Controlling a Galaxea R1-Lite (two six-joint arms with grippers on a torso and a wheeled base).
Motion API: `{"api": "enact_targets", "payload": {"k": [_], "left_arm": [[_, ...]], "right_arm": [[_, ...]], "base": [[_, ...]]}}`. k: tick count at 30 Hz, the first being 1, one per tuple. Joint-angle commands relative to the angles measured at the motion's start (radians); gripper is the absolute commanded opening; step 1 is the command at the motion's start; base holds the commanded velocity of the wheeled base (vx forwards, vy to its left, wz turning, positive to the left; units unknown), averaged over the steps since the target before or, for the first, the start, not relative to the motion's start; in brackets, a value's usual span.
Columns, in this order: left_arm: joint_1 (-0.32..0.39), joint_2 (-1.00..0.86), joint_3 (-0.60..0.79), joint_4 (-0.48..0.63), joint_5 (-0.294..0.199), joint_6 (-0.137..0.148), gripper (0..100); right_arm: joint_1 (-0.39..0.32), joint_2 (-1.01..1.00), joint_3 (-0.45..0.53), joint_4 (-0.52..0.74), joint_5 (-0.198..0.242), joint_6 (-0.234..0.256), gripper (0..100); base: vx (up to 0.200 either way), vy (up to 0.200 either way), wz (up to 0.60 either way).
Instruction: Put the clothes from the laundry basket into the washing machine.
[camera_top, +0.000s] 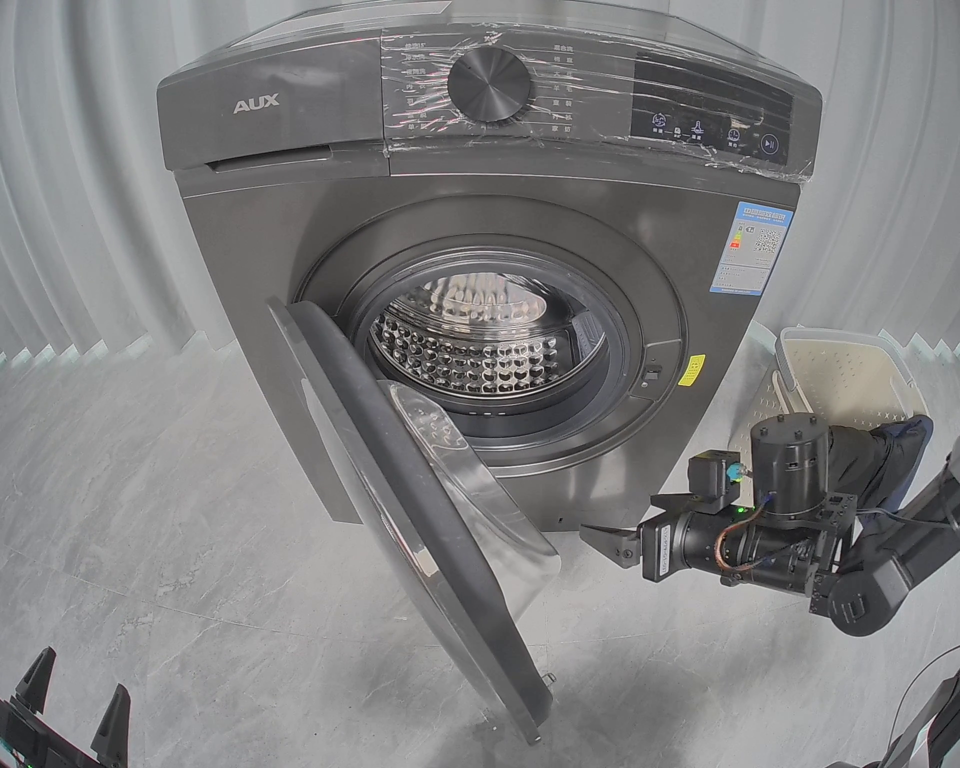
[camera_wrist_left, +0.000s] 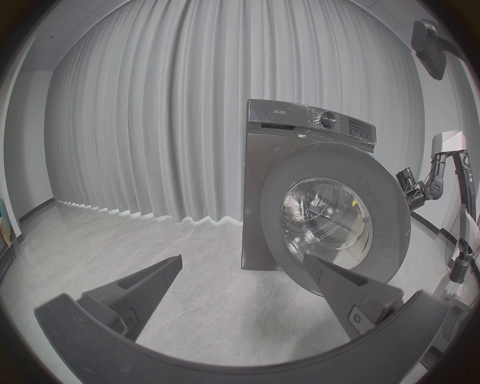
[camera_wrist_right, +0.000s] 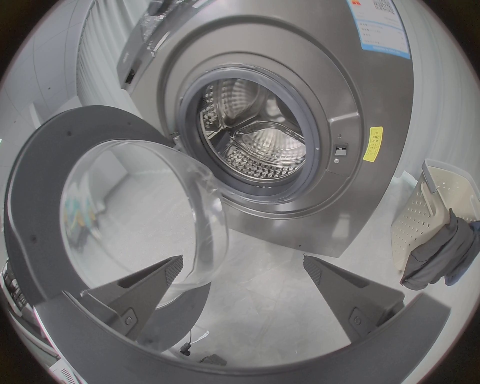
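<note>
Black R arm (camera_top: 760, 545) horizontal nr washer (camera_top: 250, 230) front (jaws apart)

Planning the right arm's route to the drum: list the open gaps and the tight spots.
Free: floor between the open door and laundry basket; the drum mouth. Tight: the basket's rim, draped with dark clothes.

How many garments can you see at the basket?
2: a black and a navy-blue garment draped over the rim of the laundry basket, right of the washing machine. More may lie hidden inside.
</note>
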Motion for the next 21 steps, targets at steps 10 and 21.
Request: {"api": "enact_targets", "payload": {"k": [10, 21], "left_arm": [[0.0, -0.018, 0.013, 0.0, 0.0, 0.0, 100], [0.0, -0.018, 0.013, 0.0, 0.0, 0.0, 100]], "right_arm": [[0.049, 0.147, -0.051, -0.035, -0.002, -0.011, 100], [0.112, 0.147, -0.082, -0.039, -0.019, -0.003, 100]], "base": [[0.0, 0.0, 0.0], [-0.018, 0.0, 0.0]]}}
